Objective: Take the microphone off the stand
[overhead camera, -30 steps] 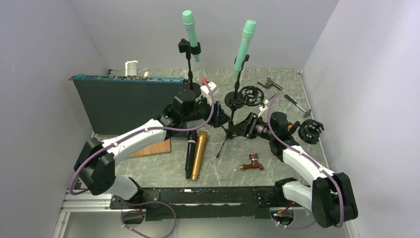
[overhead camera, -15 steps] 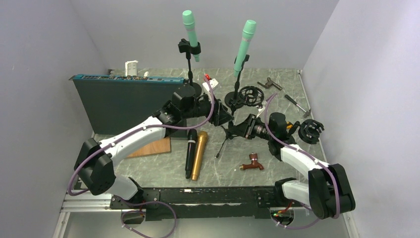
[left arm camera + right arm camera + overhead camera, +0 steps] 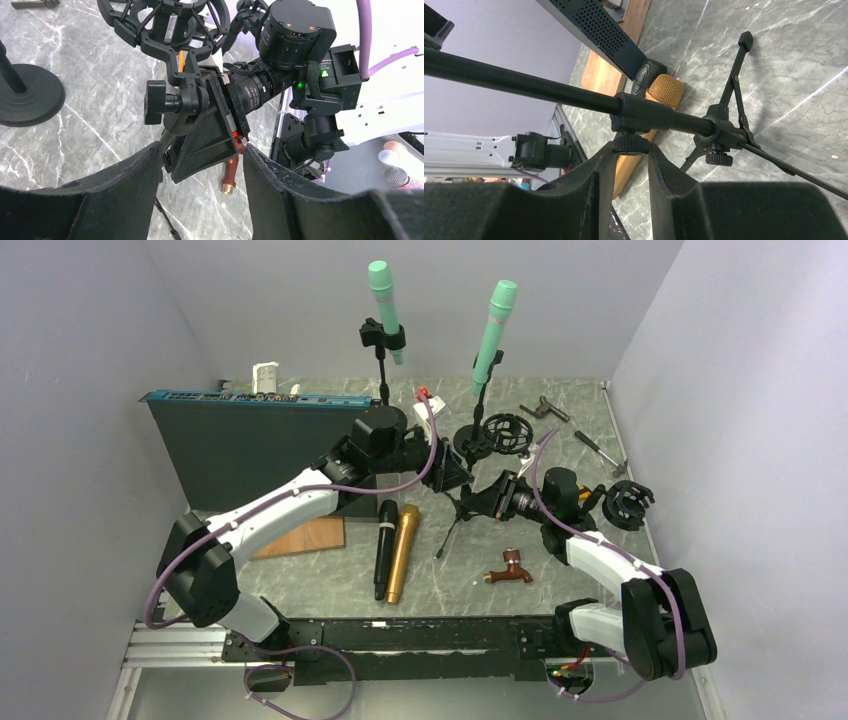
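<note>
Now the right pincer (image 3: 630, 150) pinches the knob (image 3: 630, 142) of the small black tripod stand (image 3: 644, 116). The left pincer (image 3: 200, 150) gapes wide around its top joint (image 3: 192, 102), holding nothing. Mint green microphones (image 3: 384, 295) wait in clips (image 3: 383, 336), upper middle. Next, I think, the left must squeeze shut. Since before, the left arm (image 3: 290, 502) has crept upward.

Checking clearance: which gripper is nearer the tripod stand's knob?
Right. The right gripper pinches the knob; the left gripper hangs open facing the swivel clamp, farther along the stand.
</note>
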Action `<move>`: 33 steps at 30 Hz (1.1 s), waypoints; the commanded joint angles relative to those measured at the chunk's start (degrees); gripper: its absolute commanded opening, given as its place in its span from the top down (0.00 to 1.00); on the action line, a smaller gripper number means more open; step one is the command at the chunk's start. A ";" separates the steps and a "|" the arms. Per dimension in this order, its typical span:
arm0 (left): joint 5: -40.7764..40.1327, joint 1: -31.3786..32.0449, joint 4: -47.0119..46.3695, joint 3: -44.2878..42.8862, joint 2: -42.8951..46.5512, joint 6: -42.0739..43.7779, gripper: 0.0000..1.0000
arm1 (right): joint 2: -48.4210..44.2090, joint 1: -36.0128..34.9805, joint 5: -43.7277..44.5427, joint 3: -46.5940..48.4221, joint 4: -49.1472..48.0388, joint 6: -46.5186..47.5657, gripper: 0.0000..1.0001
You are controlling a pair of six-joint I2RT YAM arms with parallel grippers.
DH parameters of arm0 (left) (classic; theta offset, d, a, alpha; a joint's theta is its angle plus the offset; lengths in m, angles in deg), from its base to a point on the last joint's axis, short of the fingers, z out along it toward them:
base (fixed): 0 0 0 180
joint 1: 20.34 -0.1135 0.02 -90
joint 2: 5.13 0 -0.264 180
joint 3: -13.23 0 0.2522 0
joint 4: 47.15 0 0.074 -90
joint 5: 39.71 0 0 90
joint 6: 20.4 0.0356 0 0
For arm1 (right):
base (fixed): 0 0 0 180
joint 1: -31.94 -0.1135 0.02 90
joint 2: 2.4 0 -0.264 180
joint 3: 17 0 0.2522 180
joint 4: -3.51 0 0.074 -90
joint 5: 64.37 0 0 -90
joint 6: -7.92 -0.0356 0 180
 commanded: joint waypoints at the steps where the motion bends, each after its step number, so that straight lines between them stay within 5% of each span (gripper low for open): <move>1: 1.95 -0.07 -0.28 -2.67 0.31 0.57 0.36 | 1.34 0.52 -0.74 2.39 -2.89 2.41 0.69; 5: 1.37 -0.15 0.71 -3.09 0.02 0.73 0.36 | 2.18 0.56 0.51 3.80 -0.95 4.52 0.75; 10: 0.31 -0.32 2.27 -4.38 -0.92 0.85 0.38 | 2.65 -0.56 2.43 4.29 0.29 6.44 1.00; 23: -0.86 -0.72 4.11 -6.20 -1.34 0.77 0.40 | -3.29 -14.35 33.48 7.12 17.33 16.54 1.00; 33: -5.04 -0.72 6.16 -5.98 1.44 0.84 0.38 | -3.47 -14.31 29.95 5.20 12.48 15.16 1.00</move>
